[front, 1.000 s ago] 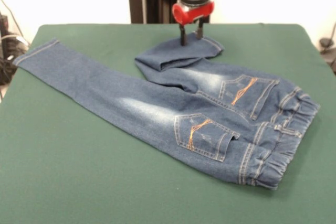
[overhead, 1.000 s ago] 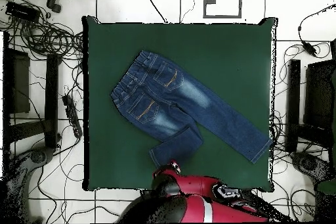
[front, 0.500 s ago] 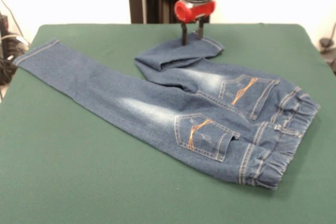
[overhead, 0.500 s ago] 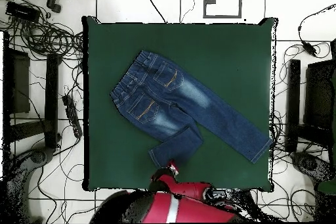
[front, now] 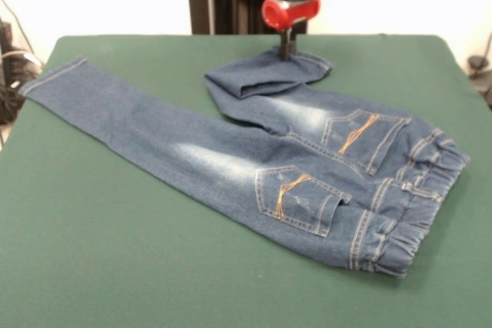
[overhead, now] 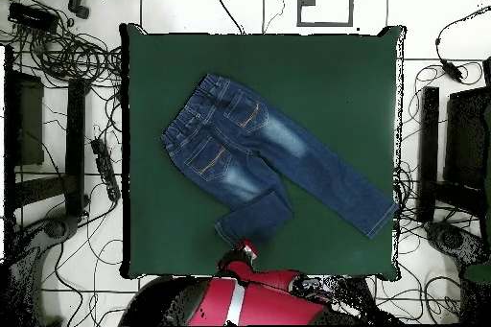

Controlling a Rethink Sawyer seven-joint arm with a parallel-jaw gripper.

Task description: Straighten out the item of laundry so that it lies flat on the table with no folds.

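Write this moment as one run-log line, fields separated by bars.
gripper: shut on jeans cuff | jeans: one leg straight, other folded back | table: jeans not flat yet

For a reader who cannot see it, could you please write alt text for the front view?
A small pair of blue jeans lies on a green table, one leg stretched out flat to the left, the other folded back on itself. The robot's red and black gripper is shut on the hem of the folded leg, at the far side of the table.

faded denim jeans (front: 254, 159); matt felt table (front: 115, 251)
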